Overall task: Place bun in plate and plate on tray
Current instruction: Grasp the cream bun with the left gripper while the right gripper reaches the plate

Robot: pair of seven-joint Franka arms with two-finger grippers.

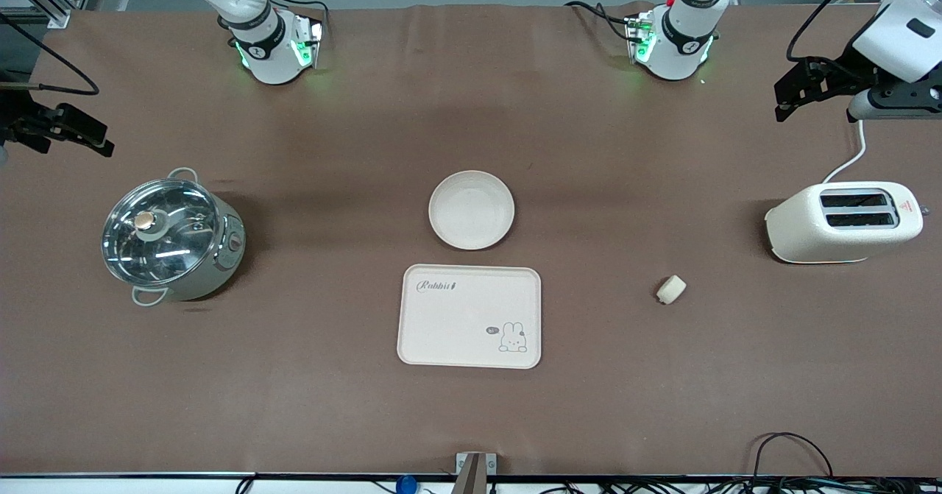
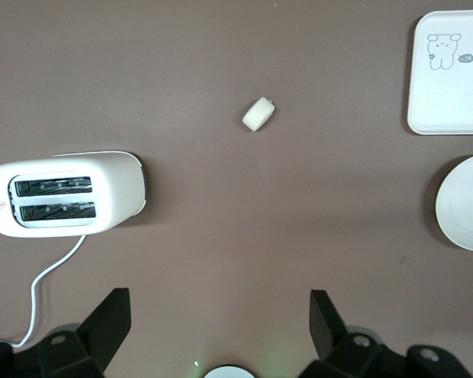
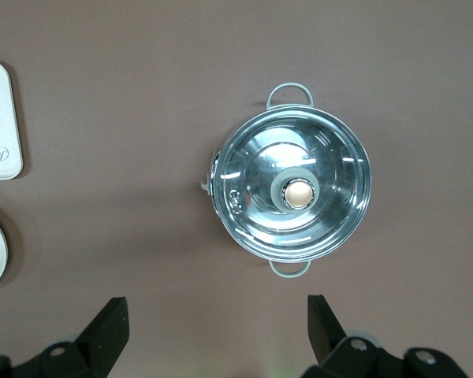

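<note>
The bun lies on the brown table toward the left arm's end, apart from everything; it also shows in the left wrist view. The round plate is empty at the table's middle. The Rabbit tray lies just nearer the camera than the plate and is empty. My left gripper hangs open and empty over the table near the toaster; the left wrist view shows it open. My right gripper hangs open and empty near the pot; the right wrist view shows it open.
A white toaster with its cord stands at the left arm's end. A steel pot with a glass lid stands at the right arm's end. Bare tablecloth lies between the bun, the plate and the tray.
</note>
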